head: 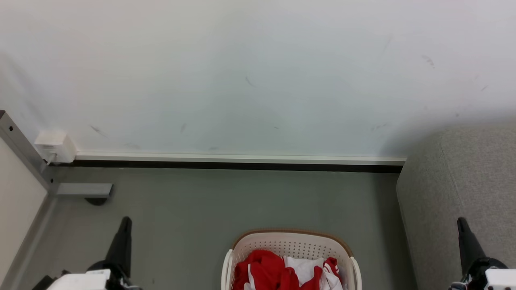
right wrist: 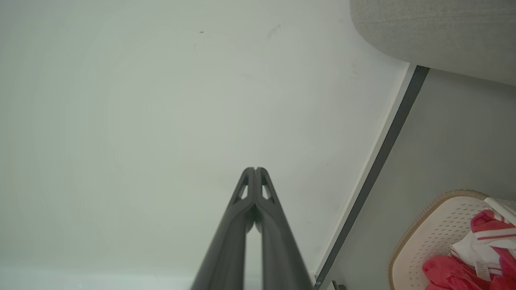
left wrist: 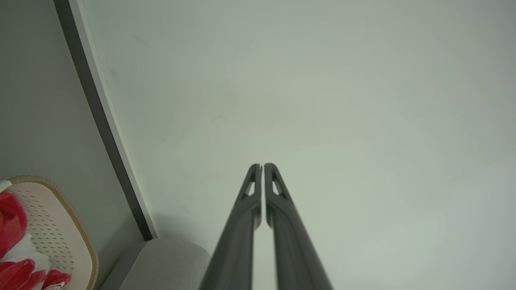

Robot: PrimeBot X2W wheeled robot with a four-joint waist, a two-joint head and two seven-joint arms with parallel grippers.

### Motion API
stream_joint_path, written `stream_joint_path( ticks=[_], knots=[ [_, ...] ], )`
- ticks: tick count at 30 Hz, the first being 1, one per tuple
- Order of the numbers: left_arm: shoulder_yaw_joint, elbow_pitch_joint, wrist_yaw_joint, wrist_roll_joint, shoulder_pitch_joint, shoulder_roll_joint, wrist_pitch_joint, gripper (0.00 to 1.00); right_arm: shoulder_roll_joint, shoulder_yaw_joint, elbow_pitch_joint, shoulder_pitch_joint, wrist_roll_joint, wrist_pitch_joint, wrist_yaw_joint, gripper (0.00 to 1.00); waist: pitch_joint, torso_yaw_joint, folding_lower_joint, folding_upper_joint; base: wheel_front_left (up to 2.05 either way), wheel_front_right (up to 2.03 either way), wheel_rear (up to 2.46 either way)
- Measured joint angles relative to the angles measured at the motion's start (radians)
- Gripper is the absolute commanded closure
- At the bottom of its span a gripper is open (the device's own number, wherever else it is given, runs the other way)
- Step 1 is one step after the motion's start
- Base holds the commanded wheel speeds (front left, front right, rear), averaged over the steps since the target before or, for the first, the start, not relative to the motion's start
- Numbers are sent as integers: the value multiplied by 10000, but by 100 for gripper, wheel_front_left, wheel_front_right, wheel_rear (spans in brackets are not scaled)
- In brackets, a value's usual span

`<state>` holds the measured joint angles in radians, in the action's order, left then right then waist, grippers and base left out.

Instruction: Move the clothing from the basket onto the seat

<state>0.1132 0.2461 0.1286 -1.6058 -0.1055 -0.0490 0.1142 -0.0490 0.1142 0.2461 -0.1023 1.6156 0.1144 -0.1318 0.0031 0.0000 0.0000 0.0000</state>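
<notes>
The red and white clothing point(head: 282, 272) lies bunched in the cream basket point(head: 292, 241) on the grey floor at the bottom middle of the head view. The grey seat point(head: 463, 193) rises to the basket's right. My left gripper point(head: 125, 220) stands shut at the lower left, well left of the basket, holding nothing. My right gripper point(head: 461, 221) stands shut at the lower right, in front of the seat. The left wrist view has the left gripper point(left wrist: 262, 165) aimed at the wall, with the basket point(left wrist: 60, 225) and clothing point(left wrist: 12, 217) at its lower left. The right wrist view shows the right gripper point(right wrist: 255, 169), basket point(right wrist: 427, 237), clothing point(right wrist: 483, 241) and seat point(right wrist: 435, 32).
A pale wall point(head: 258, 72) with a white and black skirting strip point(head: 242, 161) closes off the floor behind the basket. At the left stand a metal frame leg point(head: 24, 153) with a flat foot point(head: 84, 189) and a white box point(head: 54, 147). Bare floor point(head: 242, 201) lies between basket and wall.
</notes>
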Motion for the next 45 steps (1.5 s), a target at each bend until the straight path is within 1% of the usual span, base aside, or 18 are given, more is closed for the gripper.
stream_joint_path(
  ticks=[5, 10, 16, 32, 37, 45],
  knots=[
    [-36, 288, -33, 10, 294, 92, -58, 0, 107, -82, 282, 274, 4, -31, 0, 0, 2, 0, 0, 0, 0, 0, 0],
    [-123, 169, -33, 59, 296, 96, -291, 0, 111, -297, 136, 262, -12, -286, 0, 0, 6, -2, 0, 0, 0, 0, 0],
    [-245, -12, -33, 489, 293, 82, -629, 0, 81, -652, -84, 223, -263, -600, 0, 0, 11, -5, 0, 0, 0, 0, 0],
    [-84, -514, -31, 2949, 285, 79, -1266, 0, -17, -1244, -541, 82, -2207, -1266, 0, 0, 4, -16, 0, 0, 0, 0, 0],
    [-163, -675, -31, 3703, 285, 79, -1459, 0, -105, -1463, -696, 29, -3085, -1469, 0, 0, -6, -16, 0, 0, 0, 0, 0],
    [-146, -826, -31, 5359, 291, 77, -1764, 0, -188, -1808, -848, 13, -4451, -1756, 0, 0, -20, -15, 0, 0, 0, 0, 0]
  ],
)
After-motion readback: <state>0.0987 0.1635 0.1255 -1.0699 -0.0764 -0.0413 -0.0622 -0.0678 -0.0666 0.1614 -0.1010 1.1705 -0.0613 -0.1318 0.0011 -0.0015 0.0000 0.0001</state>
